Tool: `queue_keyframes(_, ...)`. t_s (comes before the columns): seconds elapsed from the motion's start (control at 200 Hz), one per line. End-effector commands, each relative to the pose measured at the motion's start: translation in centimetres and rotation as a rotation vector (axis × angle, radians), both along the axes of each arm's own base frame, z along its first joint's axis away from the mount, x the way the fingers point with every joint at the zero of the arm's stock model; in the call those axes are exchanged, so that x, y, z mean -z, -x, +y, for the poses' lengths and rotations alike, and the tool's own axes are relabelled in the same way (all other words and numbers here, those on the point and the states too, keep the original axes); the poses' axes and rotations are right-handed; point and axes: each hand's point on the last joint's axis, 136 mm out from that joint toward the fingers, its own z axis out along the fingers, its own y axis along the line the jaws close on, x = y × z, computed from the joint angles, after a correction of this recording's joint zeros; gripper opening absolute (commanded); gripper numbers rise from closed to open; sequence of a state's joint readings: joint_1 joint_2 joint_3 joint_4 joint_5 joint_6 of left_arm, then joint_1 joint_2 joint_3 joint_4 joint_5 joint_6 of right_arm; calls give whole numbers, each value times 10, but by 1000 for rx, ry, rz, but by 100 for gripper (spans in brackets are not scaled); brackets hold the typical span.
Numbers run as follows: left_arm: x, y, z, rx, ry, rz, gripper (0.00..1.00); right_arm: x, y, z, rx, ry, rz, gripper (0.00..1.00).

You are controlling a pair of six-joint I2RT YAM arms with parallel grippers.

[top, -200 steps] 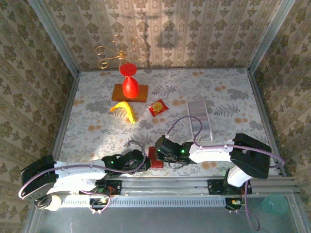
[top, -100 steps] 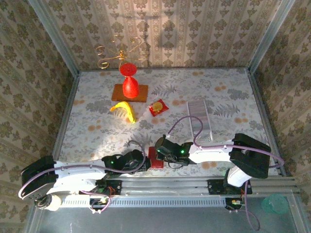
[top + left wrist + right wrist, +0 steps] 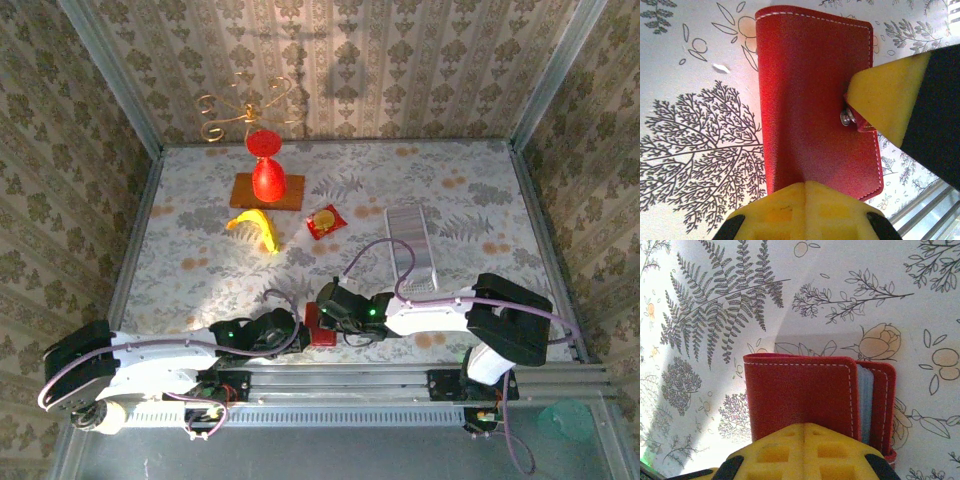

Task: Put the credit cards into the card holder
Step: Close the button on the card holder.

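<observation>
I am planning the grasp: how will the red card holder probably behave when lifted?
The card holder looks thin and flat, so it should not roll. Its grained surface probably gives grip. One edge gapes over a pale inside, so it may fall open.

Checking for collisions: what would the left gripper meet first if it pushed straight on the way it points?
The flat dark-red stitched card holder: the shut left gripper seems to press its near edge, though depth is unclear.

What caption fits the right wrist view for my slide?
Shut right gripper over the folded dark-red stitched card holder, pale inside showing, on the floral-print table.
</observation>
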State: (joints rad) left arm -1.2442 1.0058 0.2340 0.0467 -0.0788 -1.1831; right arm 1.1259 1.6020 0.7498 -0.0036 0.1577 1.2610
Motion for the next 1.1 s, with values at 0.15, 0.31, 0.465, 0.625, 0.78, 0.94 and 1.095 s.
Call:
queue_keyframes(0.15, 18, 4, 19, -20, -91, 21, 0, 26, 17, -14, 1, 81, 43, 0)
queue_keyframes(0.31, 18, 4, 19, -22, -91, 21, 0, 25, 19, -13, -6, 72, 40, 0)
queue_keyframes(0.465, 18, 3, 19, -29, -94, 20, 0, 25, 23, -10, -25, 63, 38, 0)
queue_keyframes(0.625, 18, 2, 20, -34, -96, 21, 0, 21, 23, -5, -36, 35, 19, 0)
queue_keyframes(0.78, 19, 1, 21, -44, -102, 21, 0, 22, 25, -6, -59, 52, 12, 0)
queue_keyframes(0.94, 18, 1, 21, -43, -105, 19, 0, 22, 28, -7, -90, 89, 2, 0)
queue_keyframes(1.095, 18, 1, 22, -49, -109, 22, 0, 28, 39, -11, -138, 165, 6, 0)
